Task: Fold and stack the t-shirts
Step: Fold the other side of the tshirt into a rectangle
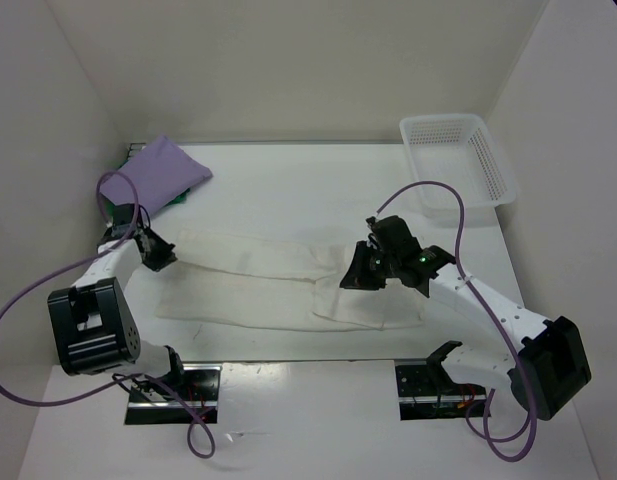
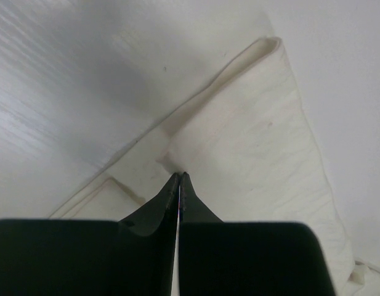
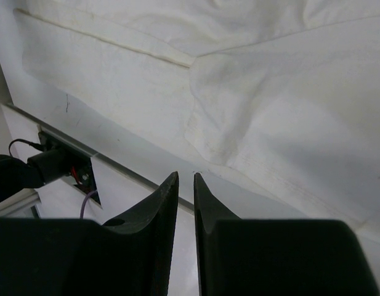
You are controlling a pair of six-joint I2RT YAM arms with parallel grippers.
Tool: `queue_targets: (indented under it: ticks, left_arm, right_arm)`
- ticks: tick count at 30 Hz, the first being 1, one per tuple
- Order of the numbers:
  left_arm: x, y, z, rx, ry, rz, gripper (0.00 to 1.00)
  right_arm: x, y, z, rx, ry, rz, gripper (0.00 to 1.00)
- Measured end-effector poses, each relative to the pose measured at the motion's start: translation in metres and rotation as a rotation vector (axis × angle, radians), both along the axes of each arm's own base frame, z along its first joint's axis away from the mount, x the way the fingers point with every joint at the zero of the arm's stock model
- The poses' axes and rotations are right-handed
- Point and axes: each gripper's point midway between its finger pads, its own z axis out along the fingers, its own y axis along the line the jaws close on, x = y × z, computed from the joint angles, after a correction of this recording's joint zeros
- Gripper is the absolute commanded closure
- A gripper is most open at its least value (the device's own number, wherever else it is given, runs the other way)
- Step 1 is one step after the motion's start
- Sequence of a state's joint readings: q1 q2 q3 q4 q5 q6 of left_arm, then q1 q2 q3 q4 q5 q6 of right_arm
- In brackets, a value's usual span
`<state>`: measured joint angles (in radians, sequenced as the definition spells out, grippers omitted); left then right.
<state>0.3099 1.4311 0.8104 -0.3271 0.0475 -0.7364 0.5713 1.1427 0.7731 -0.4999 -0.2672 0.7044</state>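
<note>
White walls close in a white surface (image 1: 288, 190), with my two arms reaching in from its near edge. A white shirt (image 1: 258, 290) lies across the middle of it, folded into a long band that runs from left to right, its right end doubled into a thicker block.

My left claw (image 1: 158, 252) is at the middle of the shirt's left end. Its fingers are pressed tight together, and the cloth puckers right at their tips, so I am pinching the edge there. From the left wrist the shirt spreads away past the tips, one folded hem running up to the right.

My right claw (image 1: 353, 275) hangs over the shirt's right part, tilted toward the near edge. Its fingers stand a narrow gap apart with nothing between them, and below them a seam and the shirt's near border show.

A purple shirt (image 1: 158, 175) sits folded in the far left corner. A basket (image 1: 438, 120) stands in the far right corner.
</note>
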Motion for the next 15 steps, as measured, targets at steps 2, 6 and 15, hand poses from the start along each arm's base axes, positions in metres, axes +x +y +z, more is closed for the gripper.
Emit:
queue_targets:
  ticks: [2,6,15]
  left_arm:
    - [-0.005,-0.002,0.002,-0.003,0.011,-0.002,1.0]
    - [-0.013,-0.004,0.016,0.003,0.005,-0.01,1.0]
    - [-0.034,-0.008,0.017,0.003,0.085,-0.039,0.98]
  right_arm:
    - [0.0,0.001,0.0,0.003,0.002,0.003,0.79]
    - [-0.001,0.001,-0.002,0.0,0.007,0.012,0.79]
    - [0.013,-0.012,-0.006,-0.026,0.006,-0.057,0.79]
